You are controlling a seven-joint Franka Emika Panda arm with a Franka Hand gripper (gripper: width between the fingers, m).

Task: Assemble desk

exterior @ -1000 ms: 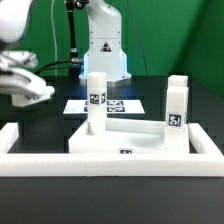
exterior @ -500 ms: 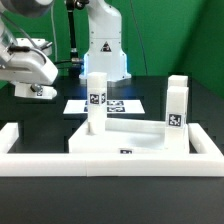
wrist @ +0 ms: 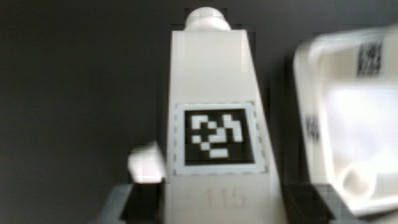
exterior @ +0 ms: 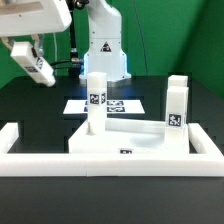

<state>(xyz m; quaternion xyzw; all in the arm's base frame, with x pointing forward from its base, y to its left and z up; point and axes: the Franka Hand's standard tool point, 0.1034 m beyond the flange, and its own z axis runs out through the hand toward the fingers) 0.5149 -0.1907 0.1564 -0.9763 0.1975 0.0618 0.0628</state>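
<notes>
The desk top lies upside-down on the black surface, rim upward, pressed into the corner formed by the white border bars. Three legs stand upright in it: one at the corner toward the exterior view's left, two at the corners toward the exterior view's right. Behind them the marker board lies flat.

A fourth leg is in the gripper, high above the surface at the exterior view's upper left. The wrist view shows the leg's tagged face filling the frame, its long axis running out from the jaws – the jaws are partly closed and clamped on its base end. In the exterior view the leg hangs tilted, not vertical.

Key relation: the desk top lies below the gripper and toward the exterior view's right. Only the near left corner appears unoccupied – it is the likely target. The likely next move calls for bringing the leg's axis upright before descent.

Clearances: open black surface lies under the gripper; the standing left-hand leg and the border bars are the nearest obstructions on the approach path.
</notes>
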